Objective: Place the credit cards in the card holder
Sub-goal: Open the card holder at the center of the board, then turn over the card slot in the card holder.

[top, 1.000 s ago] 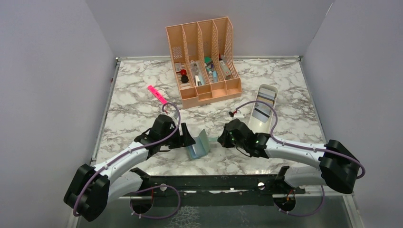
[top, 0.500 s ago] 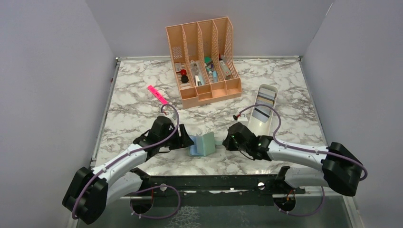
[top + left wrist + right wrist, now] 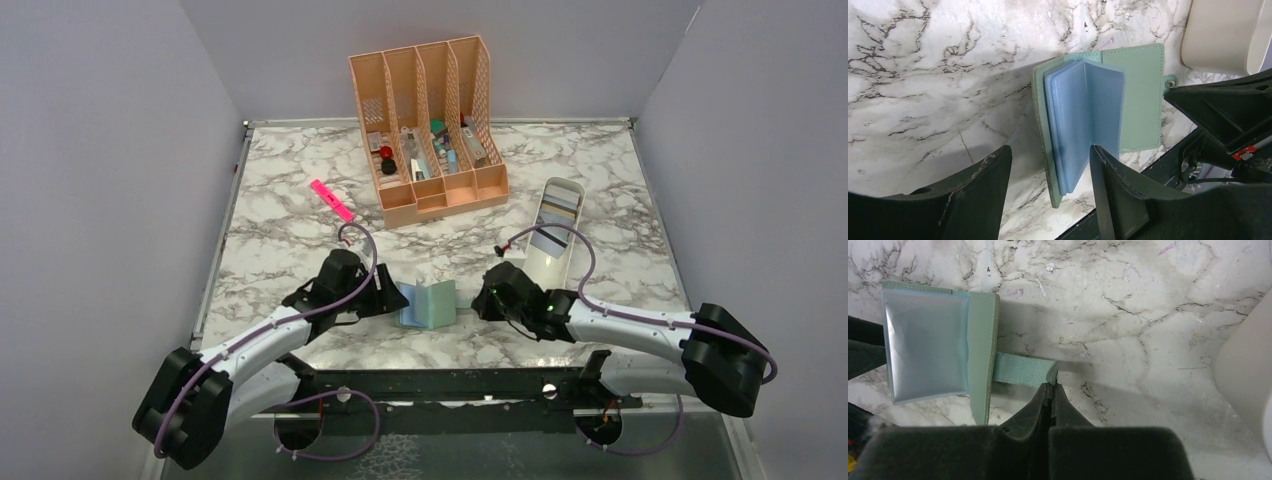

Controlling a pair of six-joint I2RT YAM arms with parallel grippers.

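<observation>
Floppiness seems likely in this light card holder (image 3: 1140, 95), so my clenched right jaws grasp its thin snap tab (image 3: 1023, 369) while my left jaws gape, released

Card holder hemmed in at 9 and 3, open lane at 12

From above: the left gripper (image 3: 392, 296) crowds the card holder (image 3: 428, 303) at 9 o'clock with its jaws spread, and the right gripper (image 3: 478, 297) blocks 3 o'clock, pinched onto the snap tab (image 3: 1023, 369). Bare table (image 3: 440, 240) runs free toward 12 until the peach organizer (image 3: 430, 125). The white tray (image 3: 553, 240) stands at 2 o'clock, the pink highlighter (image 3: 331, 199) well off at 11. At 6, just a narrow strip before the table edge.
</observation>
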